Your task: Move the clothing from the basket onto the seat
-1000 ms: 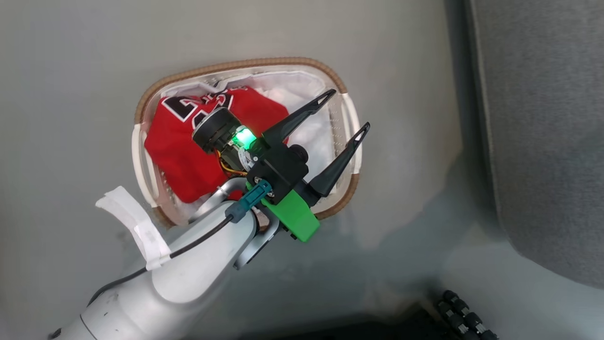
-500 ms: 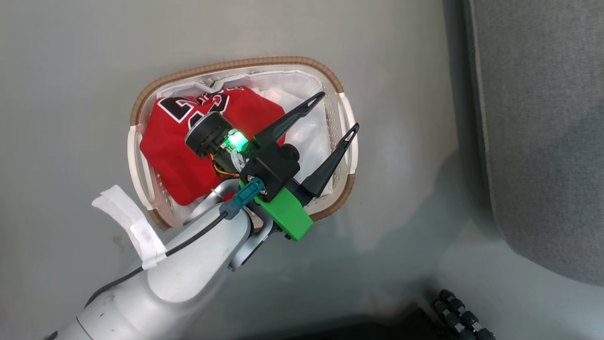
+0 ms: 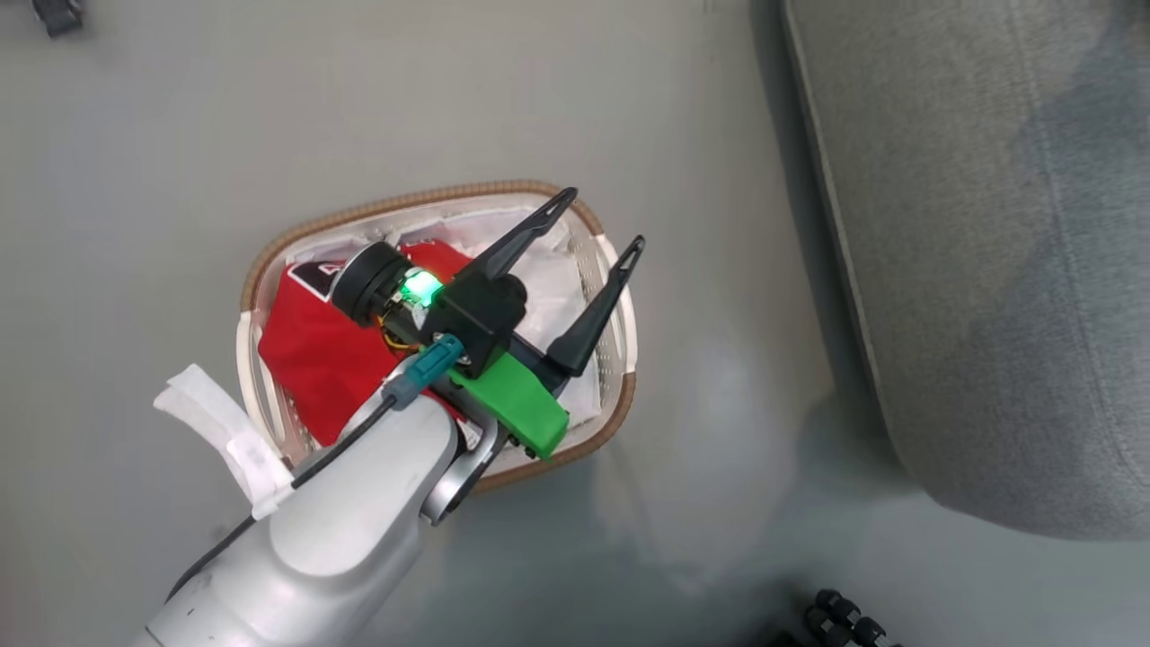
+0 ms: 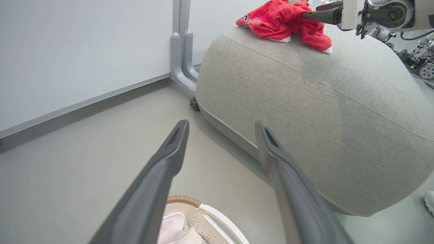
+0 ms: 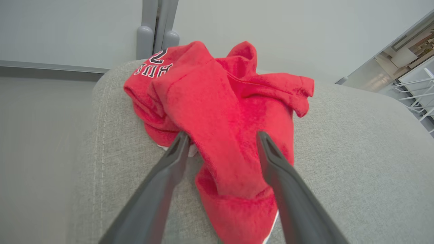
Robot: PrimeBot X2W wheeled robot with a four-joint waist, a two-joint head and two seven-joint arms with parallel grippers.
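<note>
Left gripper (image 3: 604,216) hangs wide open and empty over the basket (image 3: 377,208), red jersey (image 3: 296,350) bunched below, back toward its wrist, way nearer than the right gripper (image 5: 222,135), which is splayed open straddling the other garment (image 5: 220,101) on the seat (image 5: 339,152).

Red clothing (image 5: 223,112) crumpled atop grey seat (image 5: 356,162)

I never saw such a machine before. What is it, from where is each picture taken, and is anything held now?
It is a wheeled robot with two arms. The head camera looks down: the left arm hangs over a laundry basket containing a red jersey, beside a grey seat. The other pictures come from cameras on each wrist. The right arm is at the seat, where another red garment lies between its jaws. Both pairs of jaws stand open; nothing is held.
</note>
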